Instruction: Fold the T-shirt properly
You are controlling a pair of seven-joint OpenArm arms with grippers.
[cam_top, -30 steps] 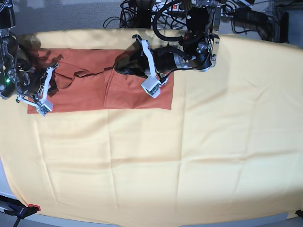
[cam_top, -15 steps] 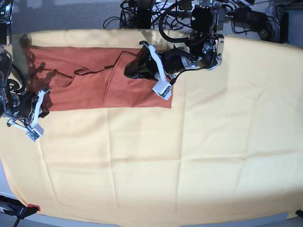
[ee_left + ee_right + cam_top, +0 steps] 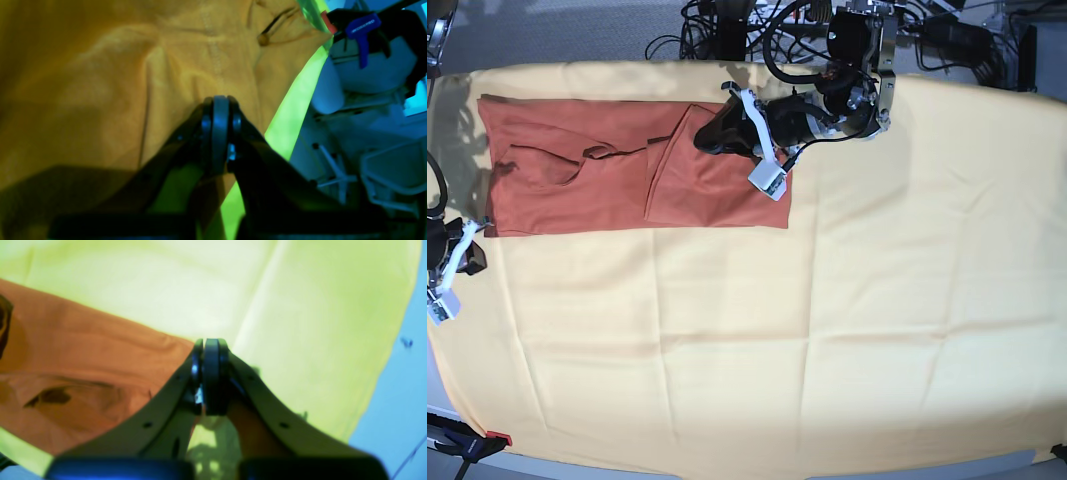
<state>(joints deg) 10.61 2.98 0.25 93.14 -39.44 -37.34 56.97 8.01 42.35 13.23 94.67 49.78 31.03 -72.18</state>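
The rust-orange T-shirt (image 3: 577,170) lies flat at the back left of the pale yellow cloth (image 3: 827,330), with its right part folded over as a flap (image 3: 717,200). My left gripper (image 3: 699,140) is shut and hovers over the flap's top. In the left wrist view its fingers (image 3: 215,110) are closed against the shirt fabric (image 3: 100,83), with nothing seen between them. My right gripper (image 3: 472,258) is shut and empty, just off the shirt's front left corner. In the right wrist view it (image 3: 206,343) points at the shirt's edge (image 3: 83,350).
The yellow cloth covers most of the table, with a blue strip bare beyond its edge in the right wrist view (image 3: 300,306). Cables (image 3: 727,30) lie behind the back edge. A blue clamp (image 3: 362,30) grips the table edge near the left arm. Another clamp (image 3: 472,442) is at the front left corner.
My right gripper has left the shirt's left side and pulled back to the front left, off the shirt. My left gripper has moved slightly back and right. The shirt's left part now lies spread flat.
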